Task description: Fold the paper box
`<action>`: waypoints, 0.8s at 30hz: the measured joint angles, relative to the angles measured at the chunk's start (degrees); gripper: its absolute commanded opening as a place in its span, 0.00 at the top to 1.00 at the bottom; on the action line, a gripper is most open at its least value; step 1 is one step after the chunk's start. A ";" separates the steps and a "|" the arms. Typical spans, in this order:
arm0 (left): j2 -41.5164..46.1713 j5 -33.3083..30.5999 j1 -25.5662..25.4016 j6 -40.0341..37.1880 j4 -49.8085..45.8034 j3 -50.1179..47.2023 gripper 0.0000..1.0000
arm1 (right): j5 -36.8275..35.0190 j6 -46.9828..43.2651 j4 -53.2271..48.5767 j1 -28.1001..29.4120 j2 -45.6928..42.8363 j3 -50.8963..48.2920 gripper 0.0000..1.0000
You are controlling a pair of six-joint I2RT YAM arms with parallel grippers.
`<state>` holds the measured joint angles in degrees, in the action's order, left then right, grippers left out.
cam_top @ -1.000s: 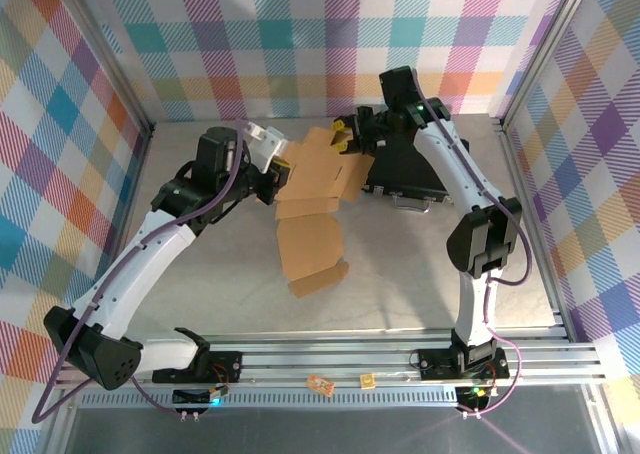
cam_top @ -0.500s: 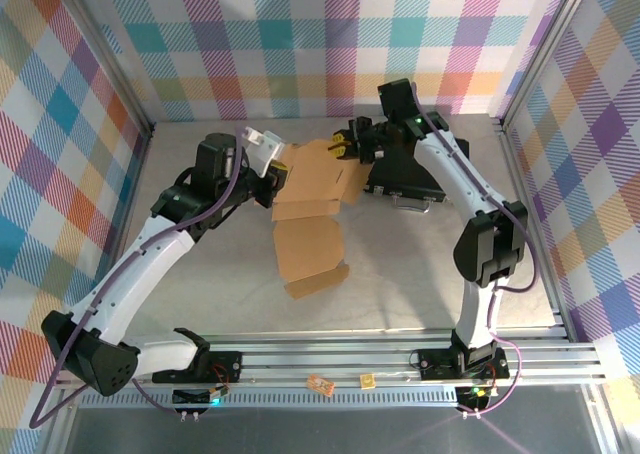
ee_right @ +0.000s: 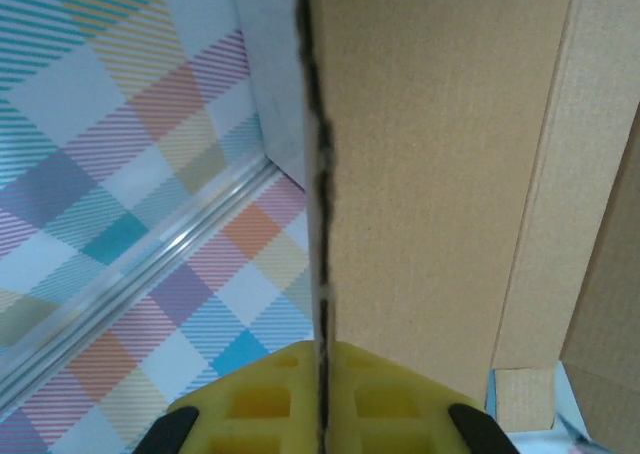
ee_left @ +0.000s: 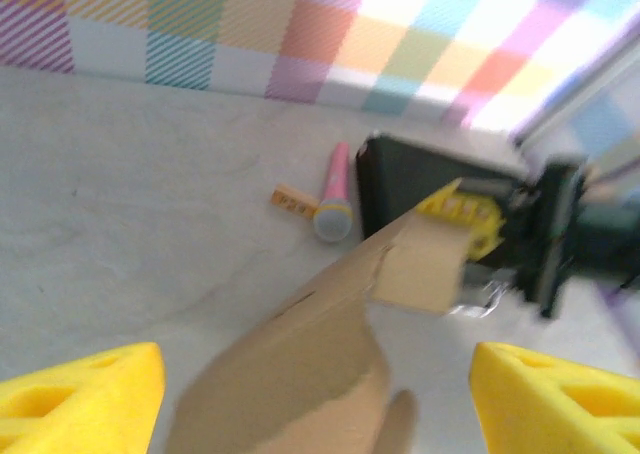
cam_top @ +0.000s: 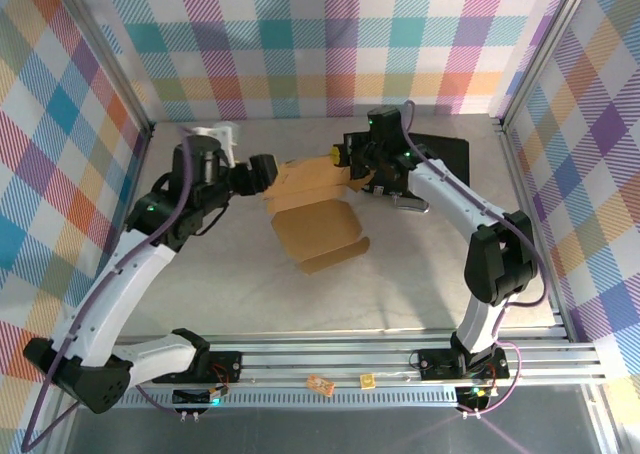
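Left tool (cam_top: 268, 174): jaws wide apart, above and just off the left edge of the paper box (cam_top: 318, 224), no grip. Box sits mid-desk (cam_top: 230, 294), partly folded with its far panel raised; nothing seen inside. Right tool (cam_top: 345, 161) is clamped on the far flap. Judgement: hold that pinch, re-grip the left side low, crease along the score. Black hard case (cam_top: 440, 154) behind: lid down, contents hidden.

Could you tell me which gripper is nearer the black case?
Right: the right gripper, gripping the paper box, is beside the black case; the left gripper lies beyond the box.
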<state>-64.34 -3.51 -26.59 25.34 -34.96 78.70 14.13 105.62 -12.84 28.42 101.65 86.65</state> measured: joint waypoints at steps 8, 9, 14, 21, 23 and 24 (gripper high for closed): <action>-0.15 6.32 0.63 35.56 -2.80 5.95 0.51 | -4.35 0.02 4.26 2.05 0.11 -0.72 1.00; -1.70 6.67 0.48 38.93 -3.32 7.28 0.52 | -4.52 0.02 4.26 2.12 0.17 -0.72 1.00; -7.10 8.13 0.37 51.36 -4.15 8.85 0.52 | -4.96 0.02 4.07 2.73 0.85 -0.24 1.00; -13.00 8.90 -0.07 57.64 -5.95 12.37 0.52 | -5.16 0.07 -0.90 3.06 0.92 2.43 1.00; -13.27 9.09 -0.26 58.45 -5.88 12.37 0.52 | -5.29 0.04 -2.60 3.06 0.90 3.43 1.00; -13.42 9.51 -0.33 58.93 -5.62 12.31 0.52 | -5.51 0.07 -3.34 3.10 0.90 3.80 1.00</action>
<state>-77.76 6.00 -26.92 84.27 -40.58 91.00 8.62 105.69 -16.19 31.53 102.54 90.45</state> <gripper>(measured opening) 0.484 0.051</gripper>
